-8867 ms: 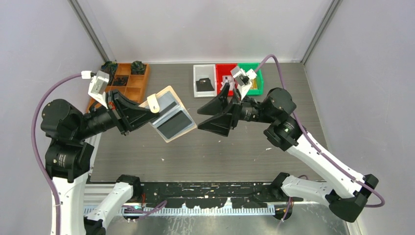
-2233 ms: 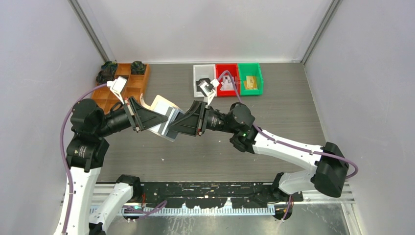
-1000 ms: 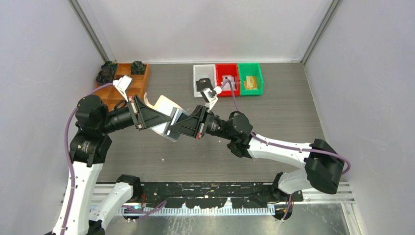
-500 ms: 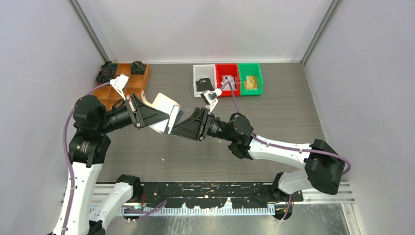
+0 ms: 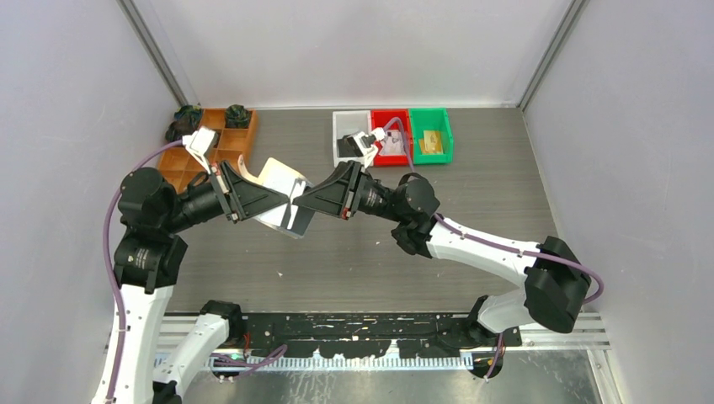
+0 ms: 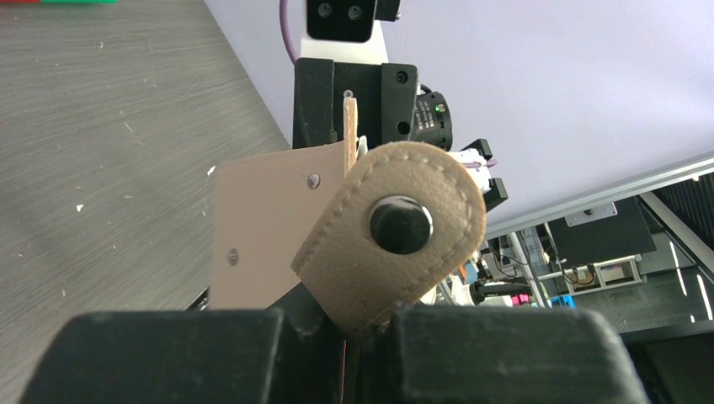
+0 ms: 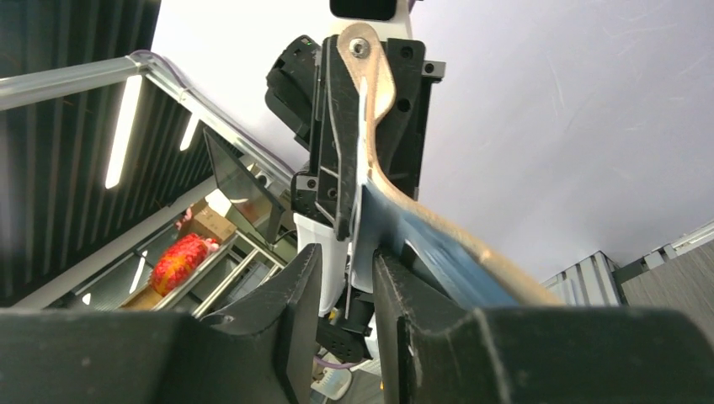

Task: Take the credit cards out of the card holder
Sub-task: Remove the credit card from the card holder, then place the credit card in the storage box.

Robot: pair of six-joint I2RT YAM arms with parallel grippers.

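My left gripper (image 5: 278, 204) is shut on the card holder (image 5: 279, 179) and holds it above the table, open and nearly edge-on. In the left wrist view its tan snap flap (image 6: 396, 244) sticks up from between my fingers (image 6: 370, 328). My right gripper (image 5: 306, 202) meets the holder's free edge from the right. In the right wrist view its fingers (image 7: 305, 307) stand slightly apart, with a thin pale card edge (image 7: 349, 282) between them. The holder's blue-grey inside (image 7: 429, 244) lies over the right-hand finger. A black card (image 5: 348, 148), a white-pink card (image 5: 392, 143) and a gold card (image 5: 432, 141) lie in the bins.
White (image 5: 338, 126), red (image 5: 389, 119) and green (image 5: 429, 118) bins stand side by side at the back middle. An orange-brown compartment tray (image 5: 229, 145) with dark items stands at the back left. Both arms cross the middle of the table.
My right gripper came from the right to the card holder's edge. Both grippers came down slightly, and the holder turned more edge-on.
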